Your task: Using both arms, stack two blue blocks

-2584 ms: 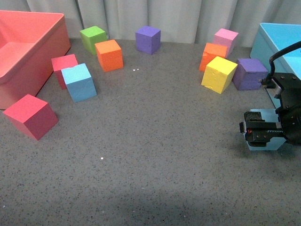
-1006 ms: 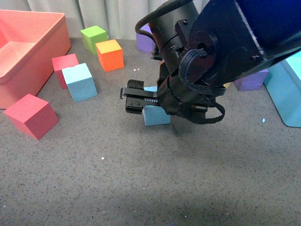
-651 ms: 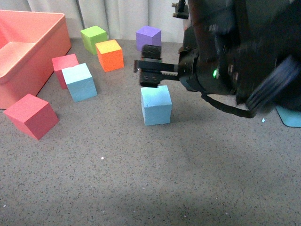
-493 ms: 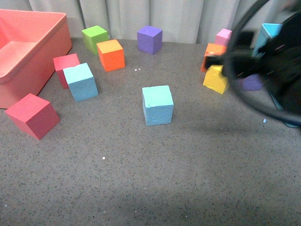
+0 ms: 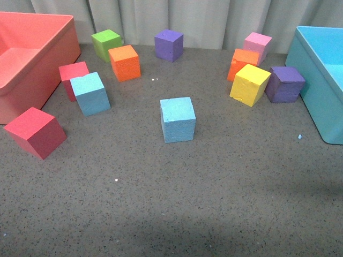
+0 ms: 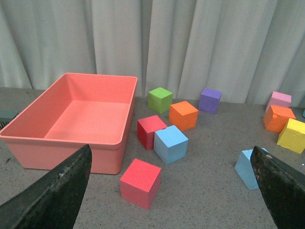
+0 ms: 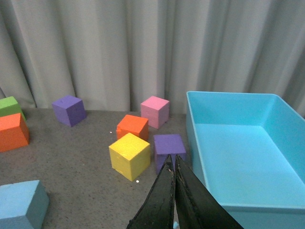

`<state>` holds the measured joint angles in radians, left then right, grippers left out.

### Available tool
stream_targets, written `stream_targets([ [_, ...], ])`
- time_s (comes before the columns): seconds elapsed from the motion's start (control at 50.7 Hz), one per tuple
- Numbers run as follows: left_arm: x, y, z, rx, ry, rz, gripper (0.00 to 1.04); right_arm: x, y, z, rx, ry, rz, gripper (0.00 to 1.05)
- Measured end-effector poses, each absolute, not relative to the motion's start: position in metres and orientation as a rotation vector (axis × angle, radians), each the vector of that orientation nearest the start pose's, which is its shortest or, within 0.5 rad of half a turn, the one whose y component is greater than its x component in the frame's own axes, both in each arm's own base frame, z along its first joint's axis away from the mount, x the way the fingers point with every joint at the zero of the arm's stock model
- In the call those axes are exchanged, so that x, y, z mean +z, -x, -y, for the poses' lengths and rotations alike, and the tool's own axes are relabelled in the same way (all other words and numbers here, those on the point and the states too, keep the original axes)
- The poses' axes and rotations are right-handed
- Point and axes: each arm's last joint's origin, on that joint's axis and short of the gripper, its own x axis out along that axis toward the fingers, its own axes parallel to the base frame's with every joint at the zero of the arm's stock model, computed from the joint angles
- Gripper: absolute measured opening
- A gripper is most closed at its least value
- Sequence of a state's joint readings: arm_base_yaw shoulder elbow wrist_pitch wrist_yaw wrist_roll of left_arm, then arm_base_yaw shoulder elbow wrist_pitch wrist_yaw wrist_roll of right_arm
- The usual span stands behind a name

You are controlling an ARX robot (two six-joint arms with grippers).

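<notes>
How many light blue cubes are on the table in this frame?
2. The left blue cube sits just in front of a red cube, near the coral bin. The middle blue cube stands alone mid-table. None seems hidden, though the bins are only partly in view.

No text, label, brand, number or sign readable in any view. Plain faces on the centre light sky-blue foam cube (image 5: 177,119), the second light sky-blue foam cube (image 5: 90,93) at its 10 o'clock, the salmon-pink plastic bin (image 5: 53,59) and the turquoise plastic bin (image 5: 311,80).
</notes>
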<state>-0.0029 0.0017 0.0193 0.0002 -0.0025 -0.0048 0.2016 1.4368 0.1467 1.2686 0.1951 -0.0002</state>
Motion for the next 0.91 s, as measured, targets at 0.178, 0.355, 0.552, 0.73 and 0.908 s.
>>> stream_targets([
  [0.178,0.170,-0.097,0.000,0.000,0.005,0.018,0.98,0.149,-0.182,-0.022,0.003,0.003,-0.024,0.01],
  [0.355,0.170,-0.097,0.000,0.000,0.005,0.018,0.98,0.162,-0.165,-0.015,0.003,0.002,-0.017,0.01],
  [0.552,0.170,-0.097,0.000,0.000,0.005,0.018,0.98,0.161,-0.151,-0.003,0.012,0.000,-0.020,0.01],
  [0.73,0.170,-0.097,0.000,0.000,0.005,0.018,0.98,0.163,-0.139,0.000,0.001,0.000,-0.012,0.01],
  [0.908,0.170,-0.097,0.000,0.000,0.005,0.018,0.98,0.165,-0.130,0.000,0.001,0.000,-0.004,0.01],
])
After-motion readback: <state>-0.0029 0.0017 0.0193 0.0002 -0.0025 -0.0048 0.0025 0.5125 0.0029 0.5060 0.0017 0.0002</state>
